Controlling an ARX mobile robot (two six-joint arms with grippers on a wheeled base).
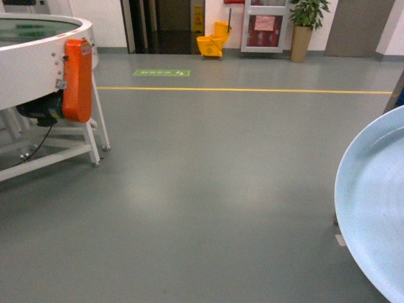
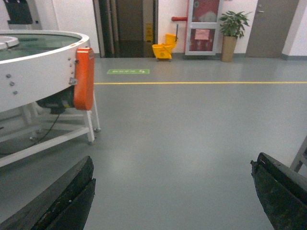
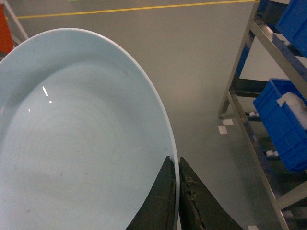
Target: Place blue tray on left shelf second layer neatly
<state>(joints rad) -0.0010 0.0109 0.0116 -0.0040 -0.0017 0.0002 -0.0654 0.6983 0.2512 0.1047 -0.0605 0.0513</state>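
Note:
The blue tray [image 3: 81, 143] is a pale light-blue shallow dish that fills the left of the right wrist view. It is held up over the grey floor. My right gripper [image 3: 177, 160] is shut on its right rim, one dark finger on each side of the edge. In the head view the blue tray [image 1: 379, 202] shows as a big arc at the right edge, and neither gripper shows there. My left gripper [image 2: 172, 163] is open wide over bare floor, holding nothing. A stainless-steel shelf [image 3: 238, 64] stands to the right of the tray; I cannot tell whether it is the left shelf.
Bright-blue crates [image 3: 283, 120] sit on the steel shelf's tiers. A round white conveyor table [image 1: 38, 57] with an orange cover [image 1: 77, 79] stands at the left on white legs. Grey floor with a yellow line [image 1: 240, 89] stretches ahead. A yellow mop bucket [image 1: 213, 43] and a potted plant [image 1: 303, 28] stand by the far wall.

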